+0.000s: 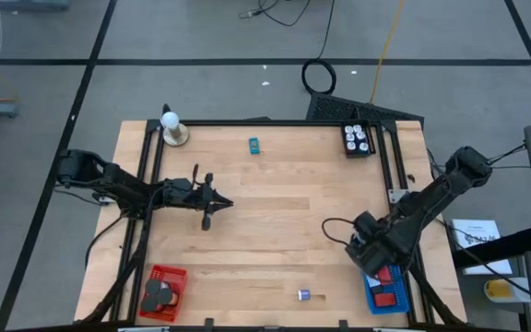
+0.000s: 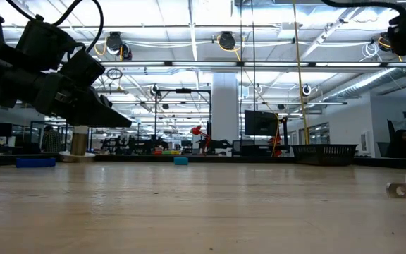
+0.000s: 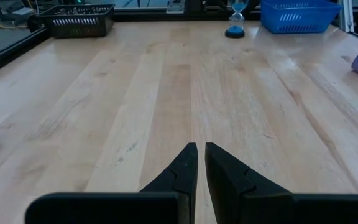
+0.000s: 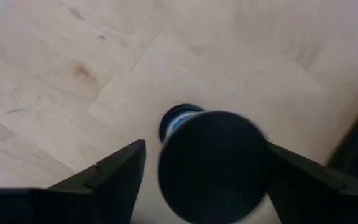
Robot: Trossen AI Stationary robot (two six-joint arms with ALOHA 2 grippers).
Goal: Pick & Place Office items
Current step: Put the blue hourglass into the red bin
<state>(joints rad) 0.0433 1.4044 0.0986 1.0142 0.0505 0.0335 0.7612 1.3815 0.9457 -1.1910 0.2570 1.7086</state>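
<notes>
A small hourglass with black ends and blue glass (image 3: 235, 17) stands upright on its base on the table beside the blue basket (image 3: 300, 14). In the right wrist view its black round top (image 4: 213, 165) lies between the spread fingers of my right gripper (image 4: 207, 180), which points down over it, open. In the high view that gripper (image 1: 365, 247) hides the hourglass. My left gripper (image 1: 221, 204) waits shut above the table's left middle, holding nothing. Loose items lie apart: a teal piece (image 1: 254, 144) and a white-and-purple piece (image 1: 303, 295). My right gripper stands open around the hourglass's black top (image 4: 213, 165), coming from above. A gap shows beside one finger (image 4: 114, 174). Whether the other finger (image 4: 303, 180) touches the top, I cannot tell.
The blue basket (image 1: 387, 291) with red blocks sits at the near right corner. A red basket (image 1: 164, 288) with black discs sits at the near left. A black basket (image 1: 358, 138) stands at the far right, and a white ball on a tan base (image 1: 171, 129) at the far left.
</notes>
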